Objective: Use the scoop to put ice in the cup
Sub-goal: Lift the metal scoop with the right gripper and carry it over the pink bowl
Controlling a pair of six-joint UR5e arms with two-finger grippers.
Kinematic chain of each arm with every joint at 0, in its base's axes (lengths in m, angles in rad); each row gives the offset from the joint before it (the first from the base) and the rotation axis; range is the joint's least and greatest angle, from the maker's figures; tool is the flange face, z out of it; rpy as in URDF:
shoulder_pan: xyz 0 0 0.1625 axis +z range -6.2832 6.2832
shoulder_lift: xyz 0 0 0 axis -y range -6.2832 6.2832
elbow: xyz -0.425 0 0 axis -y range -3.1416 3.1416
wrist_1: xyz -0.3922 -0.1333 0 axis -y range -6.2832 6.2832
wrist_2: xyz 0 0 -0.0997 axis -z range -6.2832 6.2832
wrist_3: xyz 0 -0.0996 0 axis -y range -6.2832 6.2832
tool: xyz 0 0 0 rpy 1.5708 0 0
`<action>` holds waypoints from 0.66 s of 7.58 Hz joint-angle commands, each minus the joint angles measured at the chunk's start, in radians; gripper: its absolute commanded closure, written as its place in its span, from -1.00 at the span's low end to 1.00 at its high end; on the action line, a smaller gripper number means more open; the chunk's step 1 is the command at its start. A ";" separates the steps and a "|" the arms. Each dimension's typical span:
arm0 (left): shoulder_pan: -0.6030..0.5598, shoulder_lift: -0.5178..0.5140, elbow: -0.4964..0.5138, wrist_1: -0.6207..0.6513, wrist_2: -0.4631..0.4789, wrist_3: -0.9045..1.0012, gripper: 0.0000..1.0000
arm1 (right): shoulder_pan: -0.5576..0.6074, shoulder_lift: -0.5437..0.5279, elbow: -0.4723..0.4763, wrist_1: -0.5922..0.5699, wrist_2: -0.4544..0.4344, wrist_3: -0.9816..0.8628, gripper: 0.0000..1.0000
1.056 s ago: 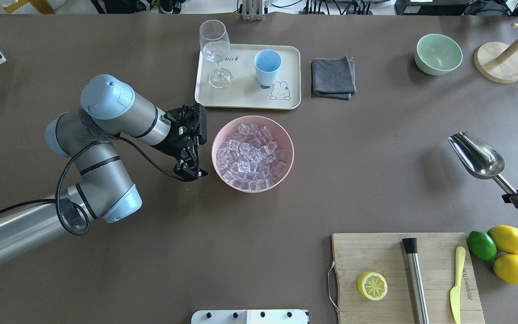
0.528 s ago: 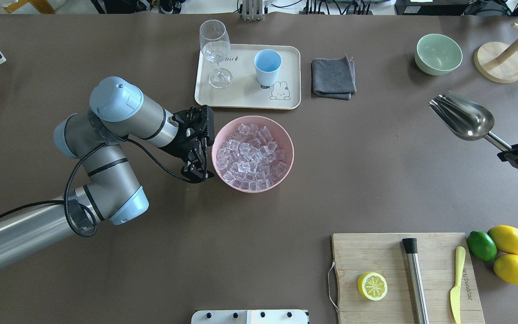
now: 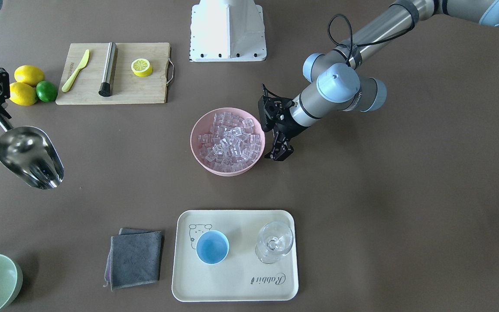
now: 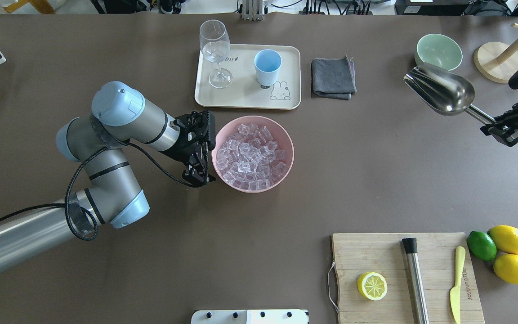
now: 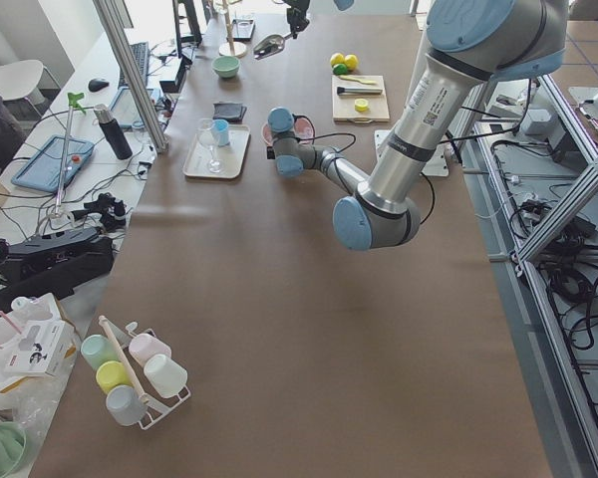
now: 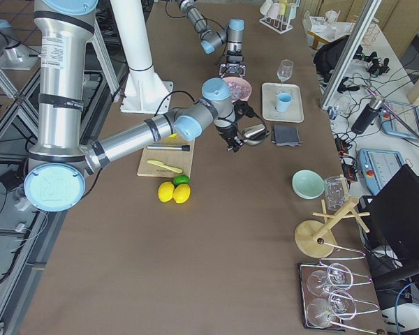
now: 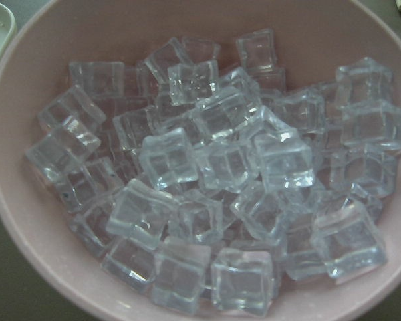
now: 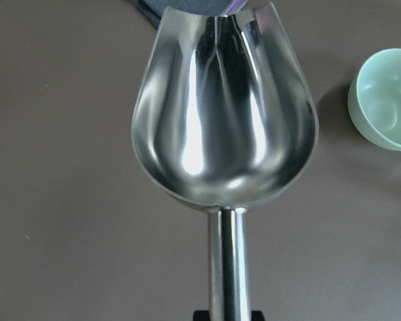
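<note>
Presently, the ice (image 4: 252,155) is all heaped in the pink bowl (image 4: 252,189) at mid-bench, and none is seen in the cup (image 4: 267,66). The cup stands upright on the cream tray (image 4: 245,101) by the middle of the far edge, just beyond the bowl. The scoop (image 4: 443,92) is up near the far right corner of the bench and appears lifted clear of the surface. The right wrist view shows its trough empty. The right end effector (image 4: 499,130) is clamped on the rod handle at the end nearest the right edge. The scoop's long axis runs on a diagonal: handle toward the right edge, open mouth toward the far edge and the bench's middle. The ice therefore lies well apart from the mouth, leftward and toward the near edge, so the mouth is judged to need turning toward the bowl before any dip. The left end effector (image 4: 198,177) sits just beside the bowl's left rim and is much the nearer to the ice. It carries nothing, and its jaws are wide open. Contact with the rim cannot be confirmed either.
</note>
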 commanded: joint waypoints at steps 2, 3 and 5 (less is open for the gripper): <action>0.000 0.004 -0.006 -0.004 -0.002 0.000 -0.99 | -0.066 0.364 0.071 -0.606 -0.047 -0.308 1.00; 0.000 0.005 -0.006 -0.004 -0.002 0.000 -0.98 | -0.095 0.463 0.074 -0.749 -0.081 -0.418 1.00; 0.000 0.005 -0.009 -0.004 -0.005 0.000 -0.99 | -0.195 0.517 0.071 -0.755 -0.165 -0.441 1.00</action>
